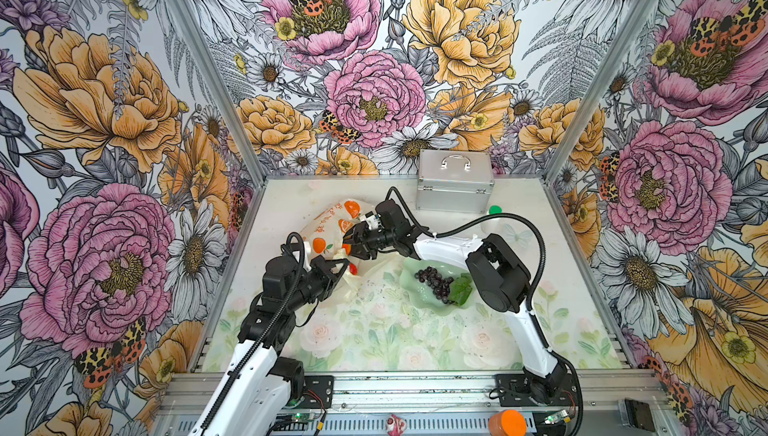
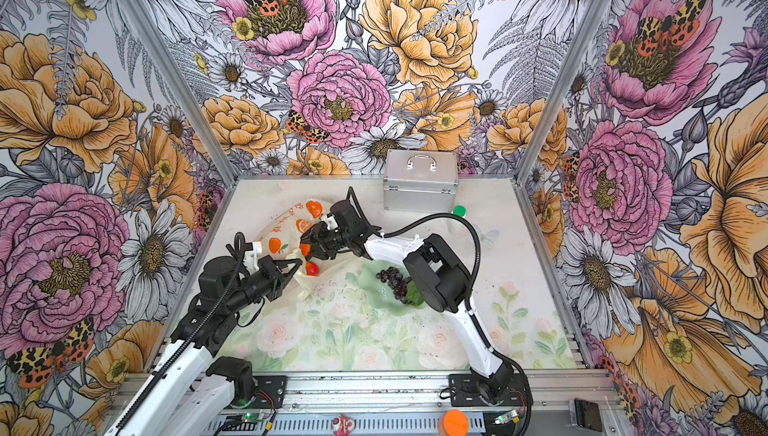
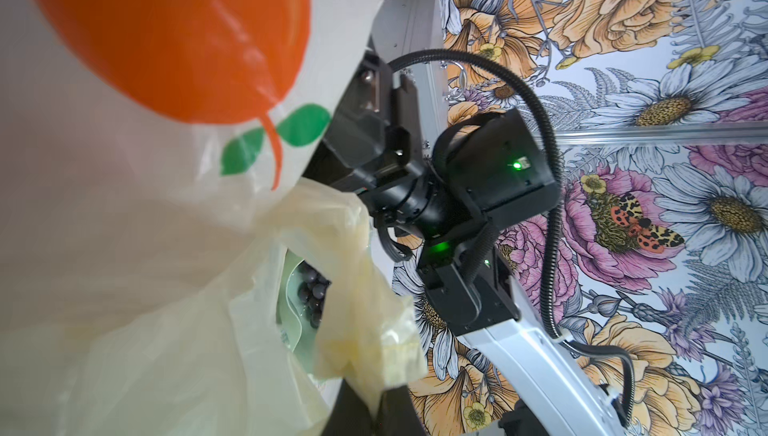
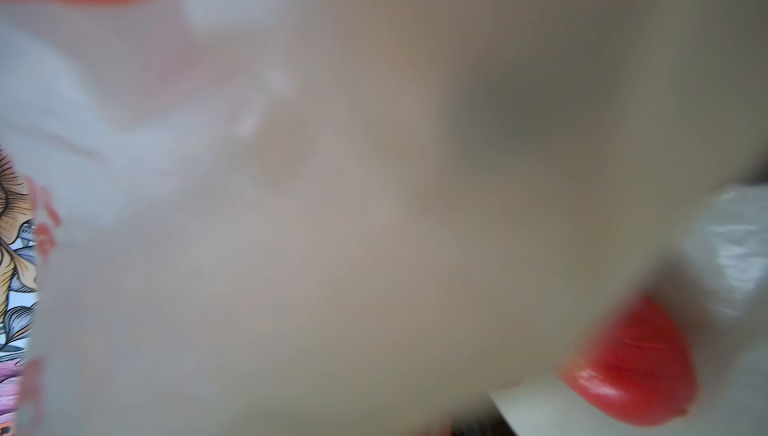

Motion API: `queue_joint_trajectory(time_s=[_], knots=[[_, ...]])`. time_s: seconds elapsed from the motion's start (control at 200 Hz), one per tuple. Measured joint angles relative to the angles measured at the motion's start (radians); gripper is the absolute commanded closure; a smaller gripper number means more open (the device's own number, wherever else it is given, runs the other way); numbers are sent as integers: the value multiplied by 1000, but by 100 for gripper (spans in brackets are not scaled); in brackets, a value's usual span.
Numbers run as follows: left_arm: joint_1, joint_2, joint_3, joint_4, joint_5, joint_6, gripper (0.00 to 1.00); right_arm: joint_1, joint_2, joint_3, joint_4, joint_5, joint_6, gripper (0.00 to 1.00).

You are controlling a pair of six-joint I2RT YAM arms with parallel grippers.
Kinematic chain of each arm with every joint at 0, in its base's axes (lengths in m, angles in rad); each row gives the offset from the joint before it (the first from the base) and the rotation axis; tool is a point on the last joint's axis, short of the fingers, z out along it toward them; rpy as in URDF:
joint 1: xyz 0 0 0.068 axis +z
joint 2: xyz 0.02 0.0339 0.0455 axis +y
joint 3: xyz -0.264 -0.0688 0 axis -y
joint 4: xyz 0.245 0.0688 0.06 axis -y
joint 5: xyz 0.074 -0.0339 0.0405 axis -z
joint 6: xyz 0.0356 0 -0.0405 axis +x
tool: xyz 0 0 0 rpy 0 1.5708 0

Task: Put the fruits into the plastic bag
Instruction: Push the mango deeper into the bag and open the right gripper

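one grape bunch and one leaf are lying on the dish. the left gripper, jaws together, is pinching the rim of the one bag. the right gripper, jaws half apart, is gripping one red fruit at the bag's mouth, just above a second fruit inside.

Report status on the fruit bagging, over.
Left tool shut on plastic bag rim. Right tool at bag mouth, red fruit at tips, grip unclear. Grape bunch, leaf on dish.

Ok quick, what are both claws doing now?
Left claw: closed, pinching the plastic bag by its edge.
Right claw: at the bag's mouth; cannot tell if it holds anything.
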Motion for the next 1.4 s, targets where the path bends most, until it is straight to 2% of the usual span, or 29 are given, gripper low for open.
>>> queue_joint_trajectory(time_s=[0.34, 0.59, 0.876, 1.401], knots=[[21, -24, 23, 14, 26, 4, 100, 0, 0, -17, -104, 13, -94, 68], [10, -11, 13, 40, 28, 4, 100, 21, 3, 146, -124, -33, -129, 68], [-87, 6, -20, 43, 1, 7, 100, 27, 89, 325, -42, -62, -91, 67], [-86, -23, -20, -20, -26, 31, 100, -27, 151, 373, -167, 92, -160, 66]])
